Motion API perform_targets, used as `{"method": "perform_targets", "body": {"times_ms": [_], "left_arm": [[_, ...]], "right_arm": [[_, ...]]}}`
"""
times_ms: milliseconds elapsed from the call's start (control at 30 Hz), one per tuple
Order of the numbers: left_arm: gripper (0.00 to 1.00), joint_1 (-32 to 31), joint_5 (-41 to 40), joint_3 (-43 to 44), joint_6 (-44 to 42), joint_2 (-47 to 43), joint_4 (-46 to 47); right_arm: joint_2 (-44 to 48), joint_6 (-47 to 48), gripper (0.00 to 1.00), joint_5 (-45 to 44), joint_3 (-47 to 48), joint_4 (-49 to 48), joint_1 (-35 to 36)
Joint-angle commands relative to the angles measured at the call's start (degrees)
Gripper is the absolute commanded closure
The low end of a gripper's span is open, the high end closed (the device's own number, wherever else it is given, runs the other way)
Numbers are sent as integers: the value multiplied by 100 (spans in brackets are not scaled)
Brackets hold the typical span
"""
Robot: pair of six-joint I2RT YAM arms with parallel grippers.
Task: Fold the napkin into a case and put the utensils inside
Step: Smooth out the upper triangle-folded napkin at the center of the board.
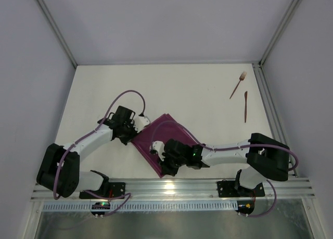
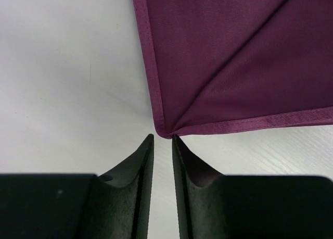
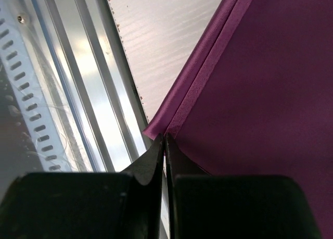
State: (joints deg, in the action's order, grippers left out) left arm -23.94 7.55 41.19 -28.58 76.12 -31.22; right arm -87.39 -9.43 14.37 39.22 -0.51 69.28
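The plum-purple napkin [image 1: 165, 134] lies folded on the white table between the arms, with a diagonal crease showing in the left wrist view [image 2: 234, 57]. My left gripper [image 1: 138, 125] sits at its left corner; in the left wrist view the gripper [image 2: 163, 137] has its jaws a narrow gap apart, the corner just at the tips and table showing between them. My right gripper [image 1: 167, 166] is shut on the napkin's near corner, seen in the right wrist view as gripper [image 3: 165, 137] and napkin [image 3: 270, 93]. The fork [image 1: 239, 85] and knife [image 1: 245, 107] lie at the far right.
An aluminium rail [image 1: 171, 187] runs along the table's near edge, right beside the right gripper, and shows in the right wrist view [image 3: 88, 93]. Frame posts and pale walls enclose the table on the left, back and right.
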Motion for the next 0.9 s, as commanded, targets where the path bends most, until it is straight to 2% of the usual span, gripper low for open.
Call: {"method": "perform_targets", "body": {"times_ms": [0,400,733,867], "left_arm": [[79,-14,-26,-23,80,17,301],[96,-5,-8,29,265,263,406],[97,-5,-122,-6,283,457,503],[96,4,-140,12,283,492,521]], "right_arm": [[92,-59,97,250,147,-388,25],[-295,-164,97,619,156,-985,25],[-674,-208,97,576,-37,-1144,25],[-647,-191,94,584,-11,-1074,25]]}}
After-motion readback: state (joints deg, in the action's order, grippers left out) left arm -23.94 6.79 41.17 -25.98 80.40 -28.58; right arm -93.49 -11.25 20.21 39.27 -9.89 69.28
